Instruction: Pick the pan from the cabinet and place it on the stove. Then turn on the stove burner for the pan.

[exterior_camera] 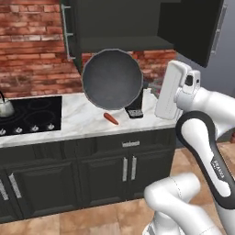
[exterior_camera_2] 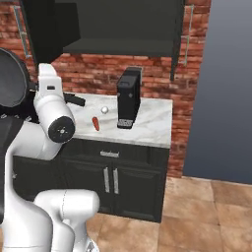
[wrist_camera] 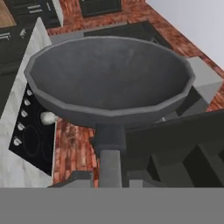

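Observation:
The pan (exterior_camera: 112,79) hangs in the air over the marble counter, tipped on edge so its speckled inside faces the left base camera. Its thin handle runs right into my gripper (exterior_camera: 155,86), which is shut on it. In the hand view the pan (wrist_camera: 109,78) sits right ahead, its handle clamped at my gripper (wrist_camera: 110,174). In the right base view the pan (exterior_camera_2: 11,81) shows at the left edge. The cabinet (exterior_camera: 124,27) stands above with both doors swung open. The stove (exterior_camera: 34,114) lies on the counter left of and below the pan.
A small kettle (exterior_camera: 4,107) sits on the stove. On the counter lie an orange-red carrot-like piece (exterior_camera: 110,119), a small white ball (exterior_camera_2: 104,110) and a tall black box (exterior_camera_2: 129,98). The open right door (exterior_camera: 199,27) hangs above the arm. Lower cupboards (exterior_camera: 92,174) front the counter.

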